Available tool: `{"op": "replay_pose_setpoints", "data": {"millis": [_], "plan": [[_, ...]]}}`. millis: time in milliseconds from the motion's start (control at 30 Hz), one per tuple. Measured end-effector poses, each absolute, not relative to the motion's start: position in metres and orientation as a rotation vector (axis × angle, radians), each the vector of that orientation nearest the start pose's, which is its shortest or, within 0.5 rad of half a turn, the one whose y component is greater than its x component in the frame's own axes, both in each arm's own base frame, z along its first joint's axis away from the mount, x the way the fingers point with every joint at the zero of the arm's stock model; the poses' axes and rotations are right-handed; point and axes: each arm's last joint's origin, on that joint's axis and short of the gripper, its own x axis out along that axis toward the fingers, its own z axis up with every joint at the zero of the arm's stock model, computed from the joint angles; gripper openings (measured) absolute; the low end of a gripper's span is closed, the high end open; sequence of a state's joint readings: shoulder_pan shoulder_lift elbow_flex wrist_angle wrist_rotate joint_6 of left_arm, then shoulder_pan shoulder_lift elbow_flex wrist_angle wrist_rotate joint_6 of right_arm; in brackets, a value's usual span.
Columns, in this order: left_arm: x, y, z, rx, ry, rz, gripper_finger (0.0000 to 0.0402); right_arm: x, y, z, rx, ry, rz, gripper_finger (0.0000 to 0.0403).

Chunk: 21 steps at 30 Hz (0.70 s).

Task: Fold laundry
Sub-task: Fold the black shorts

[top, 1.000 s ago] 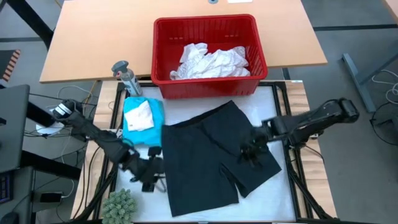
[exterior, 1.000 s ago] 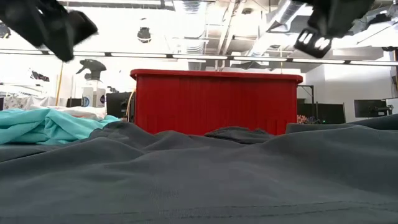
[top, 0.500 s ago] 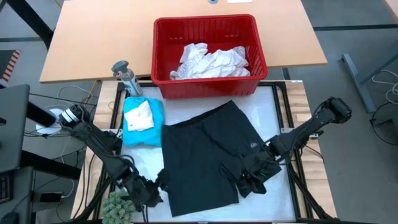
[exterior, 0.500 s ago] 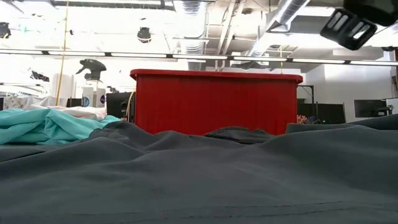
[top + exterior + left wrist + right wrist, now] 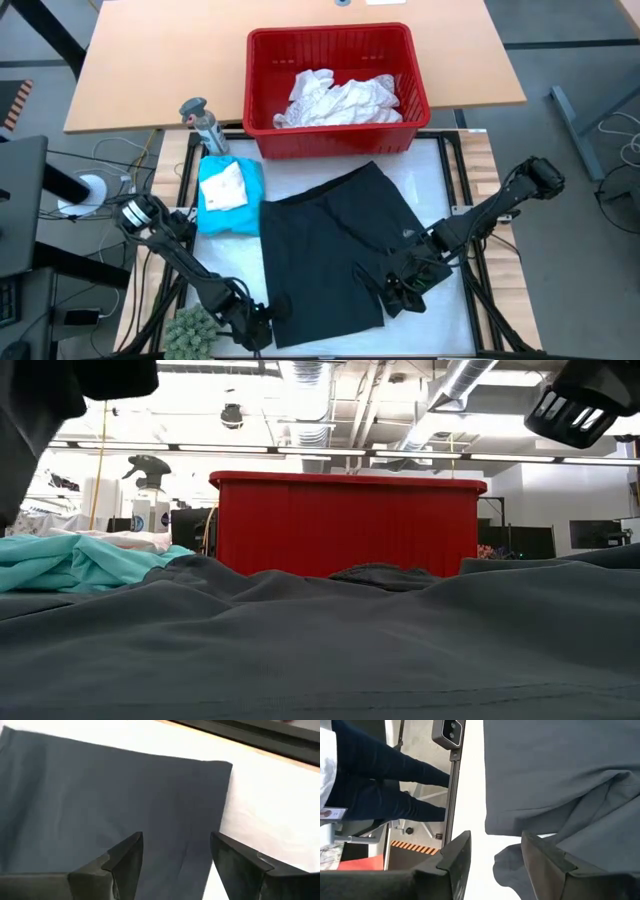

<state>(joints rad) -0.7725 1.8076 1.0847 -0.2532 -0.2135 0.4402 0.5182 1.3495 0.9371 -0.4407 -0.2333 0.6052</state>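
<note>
Both claws hang parted over the black shorts [image 5: 335, 250] spread on the white tabletop [image 5: 440, 165], neither one holding cloth. The left claw [image 5: 262, 325] sits low at the shorts' near left corner, its two dark fingers [image 5: 125, 857] standing apart above the dark fabric, with the hem's corner and bare white surface just beyond them. The right claw [image 5: 395, 290] hovers at the shorts' near right leg, its fingers [image 5: 542, 852] likewise spread, framing a rumpled fold of fabric and a strip of white surface at the cloth's edge; past the table's rim, a person's dark-trousered legs [image 5: 375, 780] show in the right wrist view. Just beside the shorts' far left corner lies a teal garment [image 5: 235, 212] with a small white piece [image 5: 224, 185] folded on top of it. Beyond the shorts stands the red basket [image 5: 262, 95], holding a heap of white laundry [image 5: 345, 98]. A spray bottle [image 5: 203, 124] stands near the teal garment, on the basket's left, and a small green fuzzy plant [image 5: 190, 328] sits just beside the left claw, off the shorts' near left corner. From table height, the dark cloth [image 5: 320, 650] fills the foreground, with the basket [image 5: 345, 525] rising behind it and the teal garment [image 5: 80, 565] to its left.
</note>
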Motion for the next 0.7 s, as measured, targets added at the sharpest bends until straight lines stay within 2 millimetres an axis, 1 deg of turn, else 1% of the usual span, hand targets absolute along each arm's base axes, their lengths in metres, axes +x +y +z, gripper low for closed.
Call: {"op": "replay_pose_setpoints", "data": {"millis": [100,233,300,367,467,567,633,700], "plan": [[0.261,-0.248,0.157,0.848,0.772,-0.755,0.0220,0.234,0.141,0.246,0.417,1.042,0.418,0.0197],[0.261,-0.248,0.155,0.871,0.768,-0.776,0.0220,0.234,0.142,0.246,0.415,1.043,0.423,0.0196],[0.266,-0.250,0.151,0.866,0.739,-0.769,0.0220,0.234,0.143,0.246,0.415,1.039,0.425,0.0196],[0.268,-0.251,0.143,0.871,0.749,-0.767,0.0219,0.234,0.143,0.246,0.421,1.040,0.422,0.0196],[0.272,-0.252,0.138,0.868,0.745,-0.754,0.0212,0.234,0.143,0.246,0.439,1.041,0.415,0.0196],[0.274,-0.249,0.137,0.861,0.756,-0.746,0.0180,0.234,0.143,0.246,0.457,1.046,0.404,0.0196],[0.275,-0.248,0.136,0.869,0.759,-0.742,0.0139,0.234,0.143,0.246,0.466,1.048,0.400,0.0195],[0.276,-0.246,0.136,0.897,0.756,-0.722,0.0086,0.234,0.143,0.246,0.473,1.051,0.395,0.0192]]}}
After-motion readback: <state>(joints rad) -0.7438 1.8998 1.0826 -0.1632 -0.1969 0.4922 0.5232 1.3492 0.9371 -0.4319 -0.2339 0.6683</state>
